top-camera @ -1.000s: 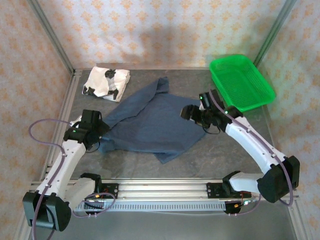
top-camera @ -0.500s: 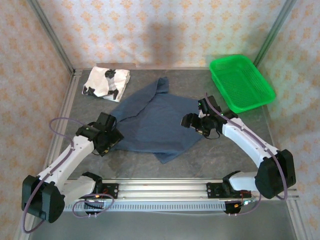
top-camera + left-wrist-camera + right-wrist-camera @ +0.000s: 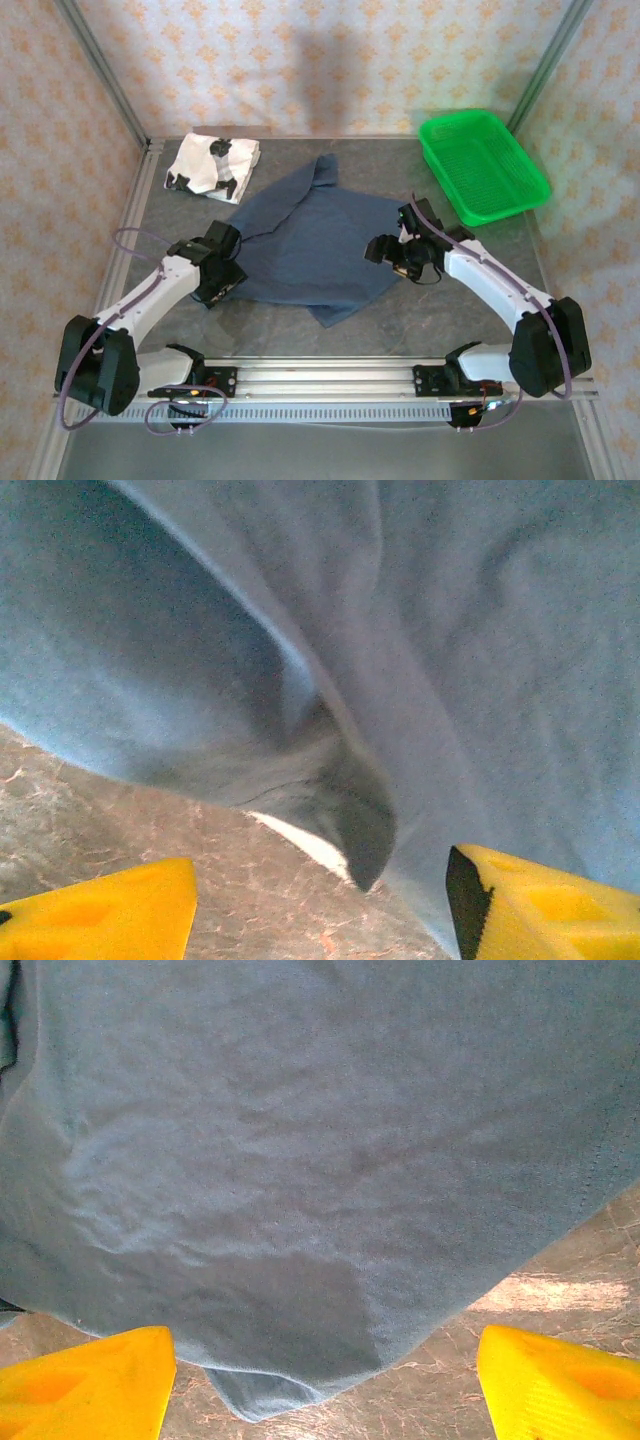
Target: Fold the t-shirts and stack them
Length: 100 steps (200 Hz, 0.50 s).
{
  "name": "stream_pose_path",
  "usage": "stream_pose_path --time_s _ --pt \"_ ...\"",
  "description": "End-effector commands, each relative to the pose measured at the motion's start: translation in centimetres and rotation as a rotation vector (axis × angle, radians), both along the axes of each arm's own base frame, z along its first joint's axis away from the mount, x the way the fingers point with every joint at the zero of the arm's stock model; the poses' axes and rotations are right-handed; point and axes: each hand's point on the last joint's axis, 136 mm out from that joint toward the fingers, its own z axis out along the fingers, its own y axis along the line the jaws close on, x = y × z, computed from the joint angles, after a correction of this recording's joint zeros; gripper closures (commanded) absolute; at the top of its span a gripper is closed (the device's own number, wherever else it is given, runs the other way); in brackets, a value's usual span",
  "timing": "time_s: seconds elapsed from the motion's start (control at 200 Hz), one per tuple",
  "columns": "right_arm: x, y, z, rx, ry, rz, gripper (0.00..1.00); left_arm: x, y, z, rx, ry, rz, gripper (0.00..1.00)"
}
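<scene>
1. Since a second ago, the plain dark navy blue cloth t-shirt has not visibly moved. The shirt lies spread and rumpled on the middle of the grey stone-patterned table, with one narrow end reaching toward the far wall.
2. At its near-left edge sits the left gripper, which has swung in from further left. In the left wrist view its yellow fingertips stand apart, and a raised fold of the navy hem lies between them, unpinched.
3. At the shirt's right edge, the right gripper has come a little nearer. Its yellow fingers are spread wide and released over the hem and bare table.
4. The folded white cloth t-shirt with black printed patches lies in the far-left corner, apart from the navy one.
5. The green plastic mesh basket stands at the far right.
</scene>
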Motion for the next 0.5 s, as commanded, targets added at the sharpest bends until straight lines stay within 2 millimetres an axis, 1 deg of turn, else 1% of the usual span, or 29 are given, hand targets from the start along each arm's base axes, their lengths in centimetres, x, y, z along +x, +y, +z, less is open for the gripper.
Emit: stream_pose_path --time_s 0.0,0.135,0.33,0.44,0.495 --pt "-0.2 -0.3 0.0 0.013 -0.016 -0.01 0.21 2.0 0.3 0.9 0.039 -0.061 -0.008 0.34" --pt "-0.6 -0.6 -0.6 0.003 -0.005 -0.017 0.21 2.3 0.2 0.6 0.049 -0.042 -0.023 0.42" --pt "-0.6 -0.9 -0.7 0.002 -0.008 -0.035 0.22 2.3 0.3 0.0 0.06 -0.02 -0.032 0.51" --pt "-0.6 -1.0 -1.0 0.009 -0.001 -0.05 0.22 2.4 0.3 -0.5 0.063 -0.004 -0.038 0.59" --pt "-0.6 -0.9 -1.2 0.02 0.003 -0.06 0.21 2.3 0.4 -0.6 0.067 0.002 -0.043 0.67"
